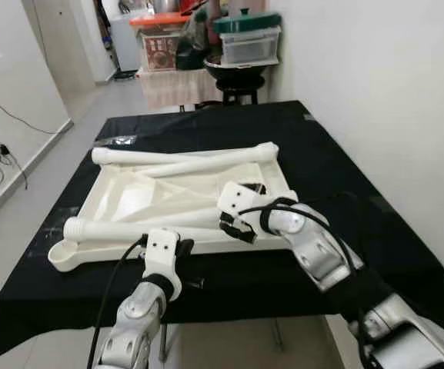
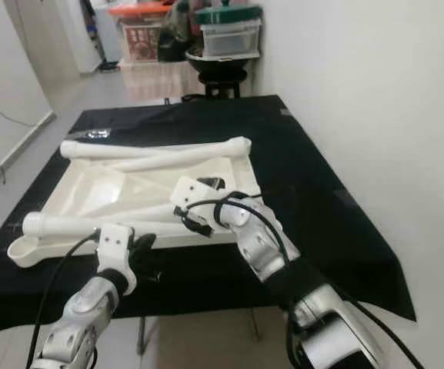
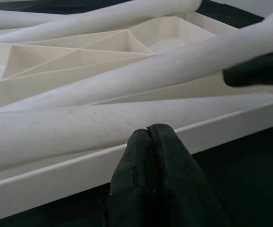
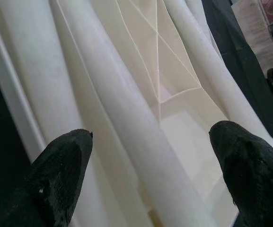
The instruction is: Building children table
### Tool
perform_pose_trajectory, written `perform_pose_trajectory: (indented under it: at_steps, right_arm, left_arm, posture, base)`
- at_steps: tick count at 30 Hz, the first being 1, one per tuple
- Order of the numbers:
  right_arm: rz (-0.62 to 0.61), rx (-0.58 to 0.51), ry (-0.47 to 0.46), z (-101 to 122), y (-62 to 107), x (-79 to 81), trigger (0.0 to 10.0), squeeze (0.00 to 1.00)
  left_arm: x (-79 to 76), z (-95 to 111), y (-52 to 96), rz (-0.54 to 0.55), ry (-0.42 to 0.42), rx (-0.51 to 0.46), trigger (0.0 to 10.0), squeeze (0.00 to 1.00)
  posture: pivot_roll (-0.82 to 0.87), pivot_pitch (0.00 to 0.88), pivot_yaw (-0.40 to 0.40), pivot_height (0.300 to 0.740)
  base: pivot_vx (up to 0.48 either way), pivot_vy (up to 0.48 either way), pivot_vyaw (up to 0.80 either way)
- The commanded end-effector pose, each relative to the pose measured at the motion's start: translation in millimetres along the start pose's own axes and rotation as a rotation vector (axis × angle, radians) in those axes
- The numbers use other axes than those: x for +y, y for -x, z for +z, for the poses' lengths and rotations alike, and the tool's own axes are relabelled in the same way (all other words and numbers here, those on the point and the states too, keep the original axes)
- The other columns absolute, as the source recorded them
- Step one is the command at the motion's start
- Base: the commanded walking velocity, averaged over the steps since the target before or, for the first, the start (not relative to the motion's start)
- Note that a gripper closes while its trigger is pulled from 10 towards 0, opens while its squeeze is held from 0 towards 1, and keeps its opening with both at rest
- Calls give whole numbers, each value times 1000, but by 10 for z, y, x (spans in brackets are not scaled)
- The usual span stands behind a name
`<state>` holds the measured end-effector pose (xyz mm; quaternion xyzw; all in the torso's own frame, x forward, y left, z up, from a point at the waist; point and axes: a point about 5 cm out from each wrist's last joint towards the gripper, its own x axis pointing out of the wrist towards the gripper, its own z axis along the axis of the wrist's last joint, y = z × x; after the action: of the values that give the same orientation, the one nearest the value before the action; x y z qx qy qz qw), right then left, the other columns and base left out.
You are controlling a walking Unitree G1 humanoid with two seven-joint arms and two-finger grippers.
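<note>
The tabletop [image 1: 125,201] is a creamy off-white, and so are the legs [image 1: 183,157] lying on it. Under it the cloth [image 1: 337,177] is plain black. Behind the cloth sit a bin with an orange lid [image 1: 158,20] and one with a dark green lid [image 1: 246,21].

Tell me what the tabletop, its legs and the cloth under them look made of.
Tabletop: likely moulded plastic, cream, matte; its underside shows thin ribs. Legs: same cream plastic by the look, smooth tubes. Cloth: black fabric, matte, draping over the edge.
</note>
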<state>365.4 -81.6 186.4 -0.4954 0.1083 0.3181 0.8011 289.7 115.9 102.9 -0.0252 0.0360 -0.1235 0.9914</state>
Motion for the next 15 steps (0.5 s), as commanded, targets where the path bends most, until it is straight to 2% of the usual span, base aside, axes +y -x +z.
perform_pose_trajectory:
  at_steps: [1, 2, 4, 10, 15]
  right_arm:
    - [59, 105, 98, -14, -94, 29, 10000, 0]
    - [59, 105, 98, -14, -94, 29, 10000, 0]
    - [71, 182, 130, -12, -162, -7, 10000, 0]
    - [21, 229, 95, 93, -228, -132, 10000, 0]
    - [19, 286, 138, 56, -235, -207, 10000, 0]
  left_arm:
    - [29, -22, 28, 20, -23, 15, 10000, 0]
    - [29, -22, 28, 20, -23, 15, 10000, 0]
    - [34, -20, 61, 28, -33, 13, 10000, 0]
    - [53, 10, 151, 51, -51, 4, 10000, 0]
    - [76, 34, 231, 68, -54, 1, 10000, 0]
  posture:
    - [-14, 0, -6, 740]
    - [-14, 0, -6, 740]
    - [0, 0, -21, 740]
    - [37, 0, -46, 740]
    - [41, 0, -54, 740]
  base:
    - [0, 0, 0]
    - [0, 0, 0]
    - [0, 0, 0]
    - [0, 0, 0]
    - [0, 0, 0]
